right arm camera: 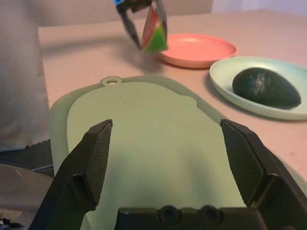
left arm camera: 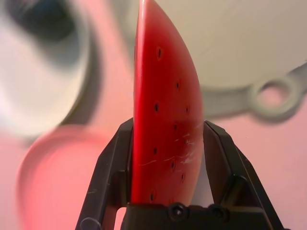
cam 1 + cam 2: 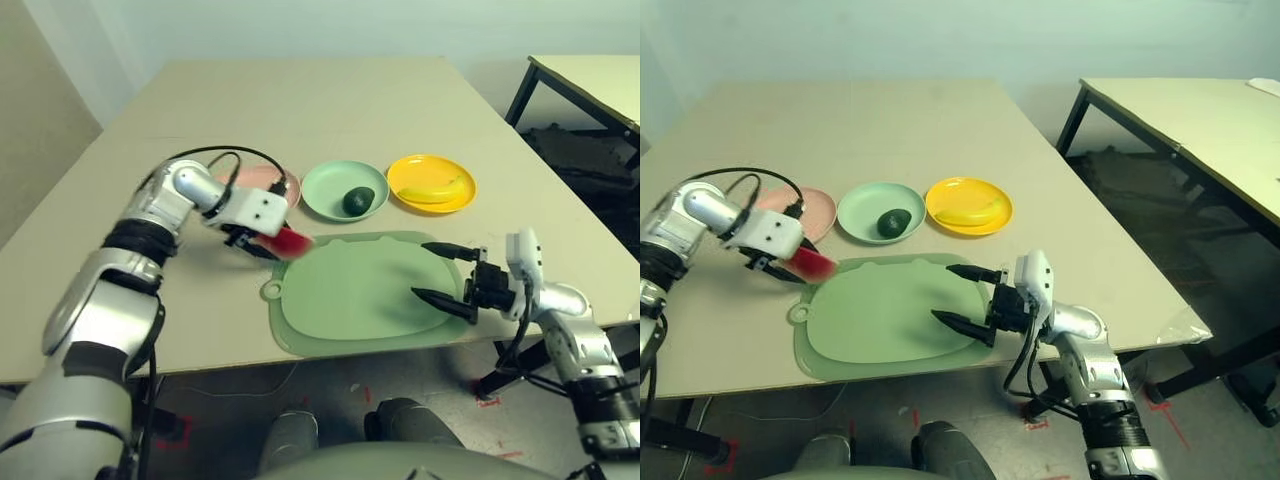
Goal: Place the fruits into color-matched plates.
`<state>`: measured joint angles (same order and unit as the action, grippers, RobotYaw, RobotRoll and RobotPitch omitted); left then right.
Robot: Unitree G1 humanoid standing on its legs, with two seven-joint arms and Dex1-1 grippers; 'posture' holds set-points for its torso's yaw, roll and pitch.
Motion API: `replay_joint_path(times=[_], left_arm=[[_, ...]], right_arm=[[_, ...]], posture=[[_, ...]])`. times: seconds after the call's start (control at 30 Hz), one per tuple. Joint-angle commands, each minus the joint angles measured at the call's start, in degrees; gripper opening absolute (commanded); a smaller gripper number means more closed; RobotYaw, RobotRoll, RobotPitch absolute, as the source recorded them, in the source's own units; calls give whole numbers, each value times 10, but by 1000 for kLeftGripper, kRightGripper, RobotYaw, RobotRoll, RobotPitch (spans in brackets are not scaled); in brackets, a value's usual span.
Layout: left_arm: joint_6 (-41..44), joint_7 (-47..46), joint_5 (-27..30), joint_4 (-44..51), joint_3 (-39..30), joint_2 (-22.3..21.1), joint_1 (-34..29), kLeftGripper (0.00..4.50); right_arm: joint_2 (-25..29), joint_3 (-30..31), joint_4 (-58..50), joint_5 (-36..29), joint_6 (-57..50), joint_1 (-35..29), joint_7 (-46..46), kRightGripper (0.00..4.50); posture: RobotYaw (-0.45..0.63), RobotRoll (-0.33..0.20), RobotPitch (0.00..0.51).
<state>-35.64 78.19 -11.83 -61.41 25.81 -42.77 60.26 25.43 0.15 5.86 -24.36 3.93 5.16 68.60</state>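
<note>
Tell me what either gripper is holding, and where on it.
The left gripper grips the red toy watermelon wedge across its lower part, jaws on both sides. The right gripper is open, holding nothing.

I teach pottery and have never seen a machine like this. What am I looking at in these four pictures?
This is a two-armed humanoid robot at a table. Two pictures come from the eyes on its head; the other two come from its wrists, each looking along that arm's fingers. The left hand grips a toy watermelon wedge above the table; the right hand is open and empty. On the table lie a green cutting mat and three plates: pink, mint with an avocado, and yellow with a banana.
</note>
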Motion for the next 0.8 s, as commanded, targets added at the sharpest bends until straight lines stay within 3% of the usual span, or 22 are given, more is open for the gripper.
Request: replay_joint_path(times=[0.03,0.3,0.8], left_arm=[[11,-69,-46,-57,-2,4,25,2213],[91,-215,-125,-135,10,58,45,2213],[114,-278,-178,-153,7,63,36,2320]], right_arm=[[-1,5,-18,4,1,-7,-12,4500],[1,-2,-22,1,-4,1,-42,4500],[11,4,-46,0,-13,-16,-51,4500]], posture=[[-77,0,5],[-106,0,2],[-110,0,3]])
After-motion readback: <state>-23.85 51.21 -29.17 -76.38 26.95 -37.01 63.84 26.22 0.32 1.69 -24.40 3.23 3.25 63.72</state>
